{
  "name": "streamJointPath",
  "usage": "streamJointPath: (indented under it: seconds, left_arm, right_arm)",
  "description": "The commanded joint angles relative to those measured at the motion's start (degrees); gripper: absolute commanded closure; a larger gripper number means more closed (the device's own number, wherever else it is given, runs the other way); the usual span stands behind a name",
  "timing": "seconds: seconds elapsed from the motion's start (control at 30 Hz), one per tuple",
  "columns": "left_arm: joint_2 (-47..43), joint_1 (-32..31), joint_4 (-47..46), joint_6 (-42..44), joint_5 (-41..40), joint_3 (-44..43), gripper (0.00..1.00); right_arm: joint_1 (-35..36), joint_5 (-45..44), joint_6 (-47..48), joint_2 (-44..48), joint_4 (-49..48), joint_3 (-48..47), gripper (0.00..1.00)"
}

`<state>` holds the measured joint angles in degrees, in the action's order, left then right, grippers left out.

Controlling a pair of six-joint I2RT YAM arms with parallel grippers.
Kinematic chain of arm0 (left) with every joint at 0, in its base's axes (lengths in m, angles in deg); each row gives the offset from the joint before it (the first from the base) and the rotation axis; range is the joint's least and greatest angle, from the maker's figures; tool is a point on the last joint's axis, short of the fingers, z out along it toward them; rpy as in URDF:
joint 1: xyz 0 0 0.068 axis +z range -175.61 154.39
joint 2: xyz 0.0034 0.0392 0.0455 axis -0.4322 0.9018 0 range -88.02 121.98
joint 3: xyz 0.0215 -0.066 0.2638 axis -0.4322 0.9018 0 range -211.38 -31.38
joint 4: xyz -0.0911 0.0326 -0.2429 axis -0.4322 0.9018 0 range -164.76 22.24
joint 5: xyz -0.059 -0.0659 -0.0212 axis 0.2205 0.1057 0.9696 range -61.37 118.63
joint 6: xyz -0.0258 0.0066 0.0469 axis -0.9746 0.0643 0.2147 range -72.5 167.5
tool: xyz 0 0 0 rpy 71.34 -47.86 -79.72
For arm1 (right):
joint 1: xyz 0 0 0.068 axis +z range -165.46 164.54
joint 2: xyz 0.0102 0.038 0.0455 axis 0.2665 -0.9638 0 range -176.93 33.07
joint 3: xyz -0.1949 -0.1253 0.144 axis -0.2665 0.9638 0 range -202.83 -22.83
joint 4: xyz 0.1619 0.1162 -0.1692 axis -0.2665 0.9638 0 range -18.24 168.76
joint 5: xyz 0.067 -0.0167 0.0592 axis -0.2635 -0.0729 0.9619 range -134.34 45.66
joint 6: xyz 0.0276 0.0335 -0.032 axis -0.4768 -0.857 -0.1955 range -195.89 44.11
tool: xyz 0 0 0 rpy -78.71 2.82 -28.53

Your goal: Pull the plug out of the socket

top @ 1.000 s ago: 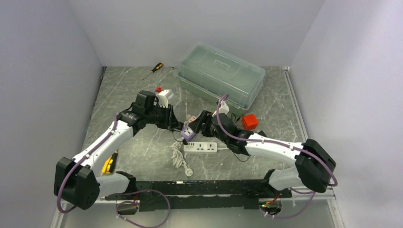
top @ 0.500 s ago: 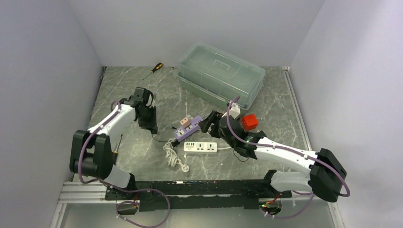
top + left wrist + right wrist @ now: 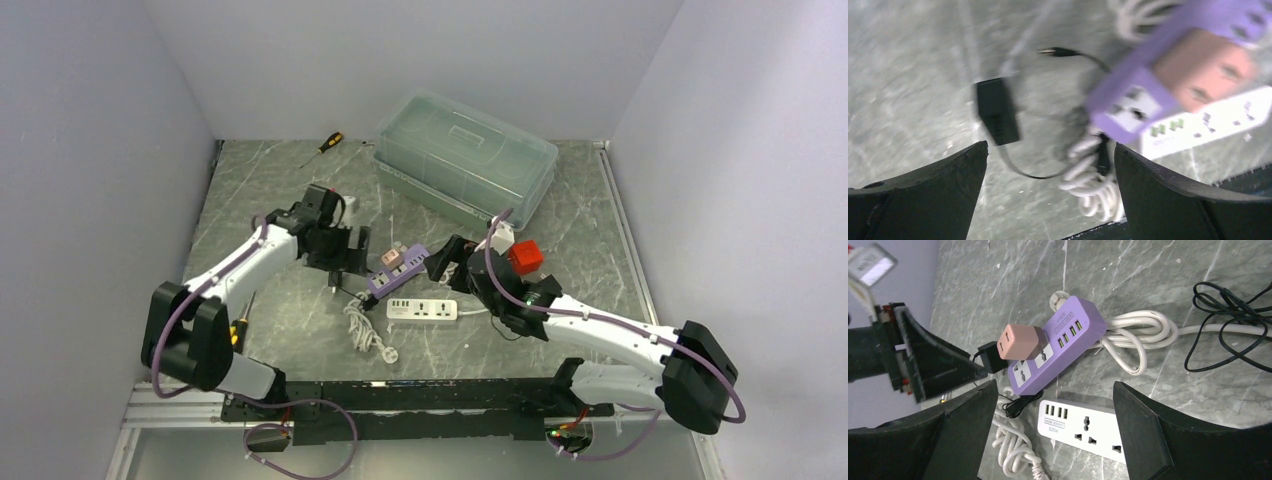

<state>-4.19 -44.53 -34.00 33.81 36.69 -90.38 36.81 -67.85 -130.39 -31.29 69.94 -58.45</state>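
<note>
Noted left fingers (image 3: pixel 923 190) spread wide, gripping nothing, over a black plug (image 3: pixel 996 111) lying loose on the counter (image 3: pixel 260 180) between left edge and centre, thin cable trailing, near the end of the purple socket strip (image 3: pixel 1068 335) but out of it. Logged a pink cube charger (image 3: pixel 1020 342) seated in that strip, and a white strip (image 3: pixel 1083 425) just beside it toward the near edge. Found right fingers (image 3: pixel 1158 430) likewise spread wide and empty above both strips.
</note>
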Motion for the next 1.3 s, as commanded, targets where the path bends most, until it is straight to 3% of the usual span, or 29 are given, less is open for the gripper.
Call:
streamJointPath:
  seconds: [0.0,0.17,0.5,0.7,0.87,0.97,1.07,1.27]
  left_arm:
    - [-6.28,-7.75,-6.03,4.59,5.24,-2.02,0.0]
    - [-7.19,-10.0,-10.11,8.98,12.09,-1.8,0.0]
    - [4.66,-15.97,-8.22,11.56,4.48,-9.96,0.03]
    - [9.02,-16.94,-6.52,11.27,0.56,-12.31,0.3]
    - [10.85,-18.08,-5.77,11.06,0.58,-12.66,0.7]
    - [10.08,-18.34,-5.19,10.26,0.14,-12.51,1.0]
    - [5.53,-18.07,-7.14,9.14,0.87,-10.84,1.0]
    - [-3.77,-11.86,-14.99,1.96,16.09,-5.8,1.0]
  right_arm:
    - [-0.63,-2.33,0.77,2.96,-0.54,1.4,0.1]
    - [-1.12,-2.27,0.45,5.59,-1.25,3.38,0.08]
    - [-1.27,-1.15,0.4,5.87,-2.44,4.28,0.08]
    - [-1.29,-0.47,0.02,5.65,-3.3,5.02,0.09]
    - [-1.24,-0.43,-0.29,5.56,-3.13,5.47,0.09]
    - [-1.28,-0.53,-0.64,6.06,-2.49,5.72,0.09]
    - [-1.34,-1.29,-0.78,6.94,-1.48,6.03,0.09]
    - [-1.39,0.87,0.55,6.17,-4.15,6.82,0.06]
